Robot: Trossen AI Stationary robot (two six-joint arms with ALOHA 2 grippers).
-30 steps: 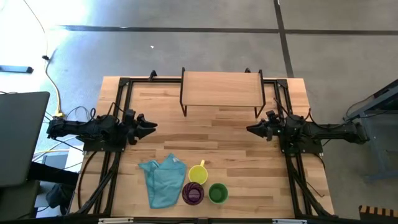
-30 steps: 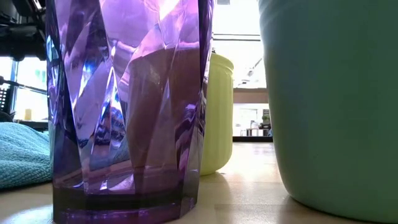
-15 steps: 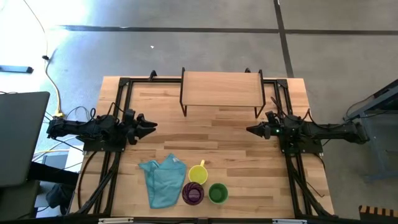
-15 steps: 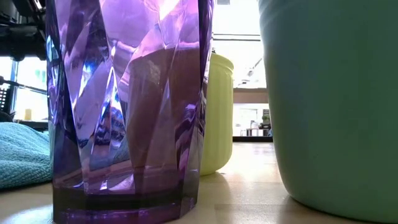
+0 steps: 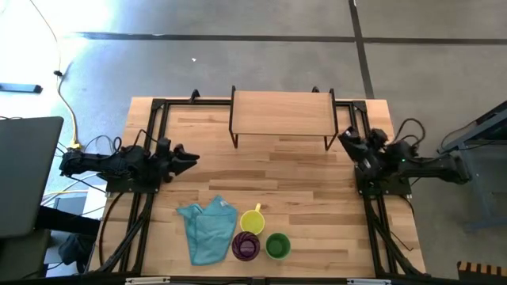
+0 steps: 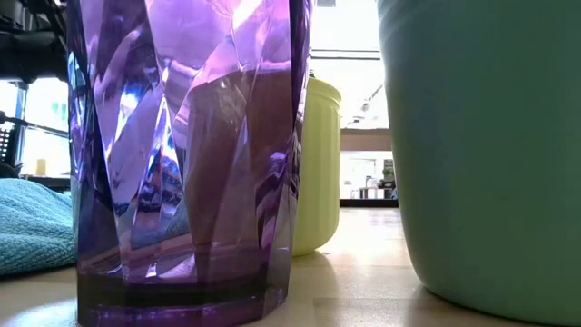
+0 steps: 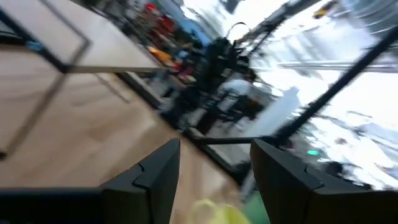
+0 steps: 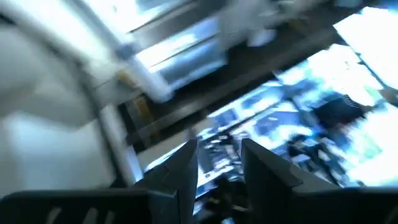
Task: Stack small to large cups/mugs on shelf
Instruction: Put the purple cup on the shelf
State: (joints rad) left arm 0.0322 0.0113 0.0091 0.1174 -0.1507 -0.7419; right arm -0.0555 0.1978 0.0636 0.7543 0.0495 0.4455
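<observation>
Handling mug (image 5: 252, 219): light, rigid, slick; rim is gripped opposite its 12 o'clock handle.
Left gripper (image 5: 190, 158): fingers parted, empty.
Right gripper (image 5: 345, 139): narrowly parted, empty.

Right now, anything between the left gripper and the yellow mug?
Nothing visible. Bare tabletop lies between the left gripper and the yellow mug; the teal cloth sits beside the mug, off that line.

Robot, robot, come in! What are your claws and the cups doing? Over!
Left claw open, empty. Right claw open, beside shelf. Yellow mug, purple tumbler, green cup untouched.
</observation>
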